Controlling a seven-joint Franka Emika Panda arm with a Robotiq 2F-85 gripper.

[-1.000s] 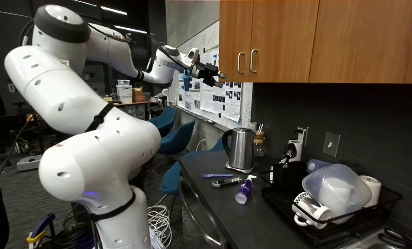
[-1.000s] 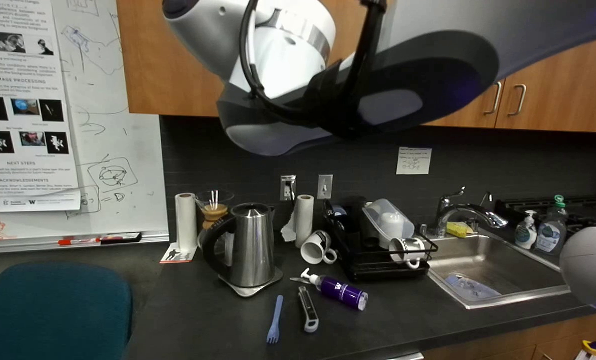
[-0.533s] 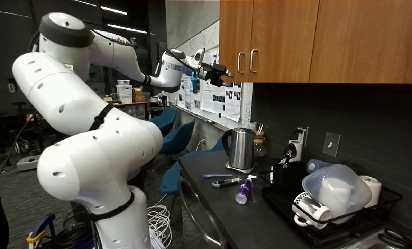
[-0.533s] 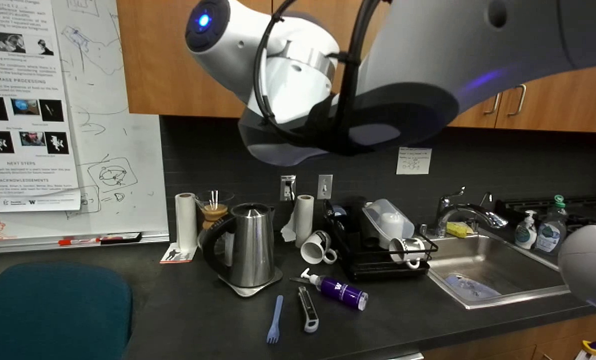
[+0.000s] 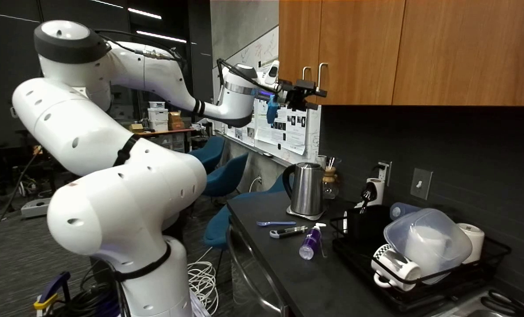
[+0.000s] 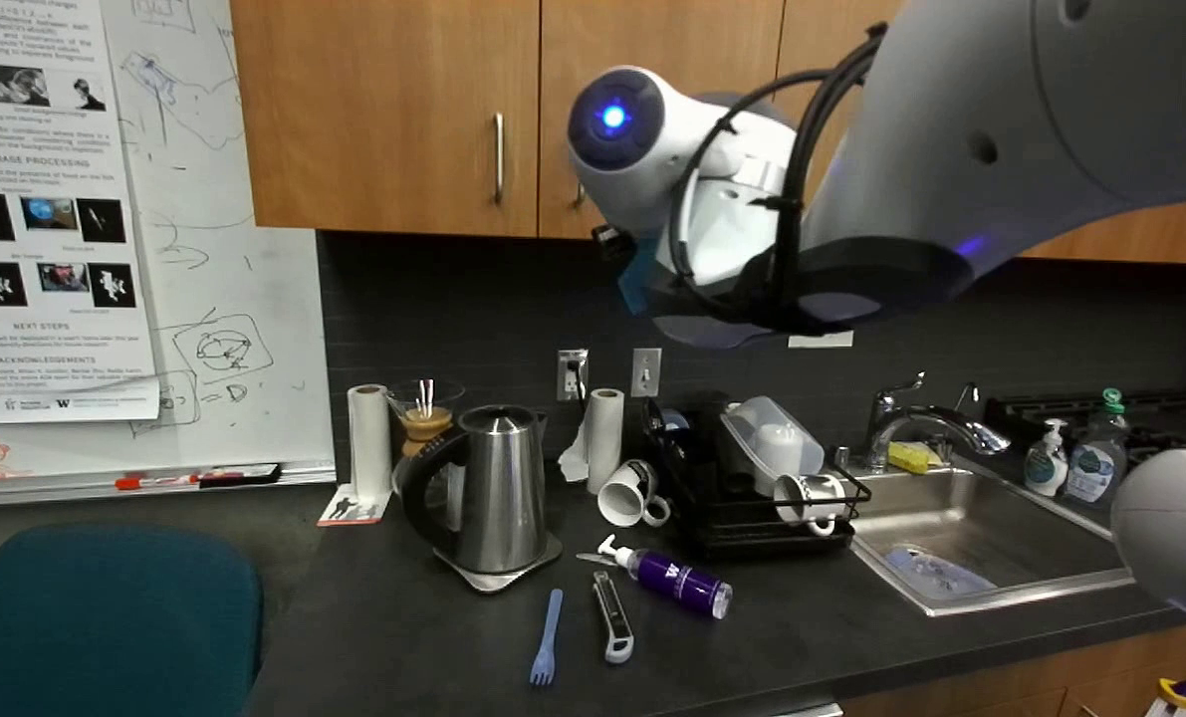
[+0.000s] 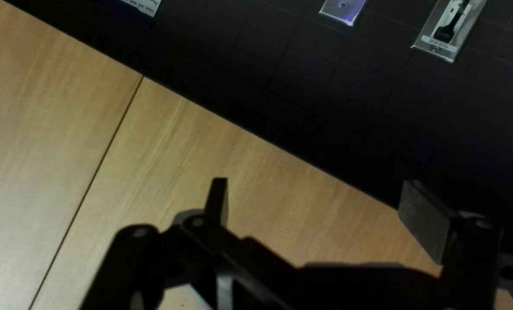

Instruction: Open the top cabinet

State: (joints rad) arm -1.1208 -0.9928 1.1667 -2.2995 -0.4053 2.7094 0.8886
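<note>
The top cabinet is brown wood with flat, closed doors; it shows in both exterior views (image 5: 358, 48) (image 6: 383, 110). Two slim silver bar handles, the left handle (image 6: 499, 157) and the right handle (image 5: 320, 74), stand near the seam between two doors. The arm partly covers the right one in an exterior view (image 6: 581, 195). My gripper (image 5: 316, 99) is open and empty, in front of the lower door edge near the handles; contact cannot be told. In the wrist view, my gripper's fingers (image 7: 318, 206) are wide apart over plain door wood (image 7: 174, 150); no handle shows there.
Below the cabinet is a dark counter (image 6: 433, 647) with a steel kettle (image 6: 503, 488), a purple bottle (image 6: 680, 584), a box cutter (image 6: 612, 617), a blue fork (image 6: 547, 637) and a dish rack (image 6: 772, 538). A whiteboard (image 6: 234, 259) is beside the cabinet. A sink (image 6: 1001, 588) lies farther along.
My gripper has moved toward the cabinet handles, staying open. In an exterior view the wrist has shifted right and down, uncovering the cabinet doors and a handle. The doors have stayed shut.
</note>
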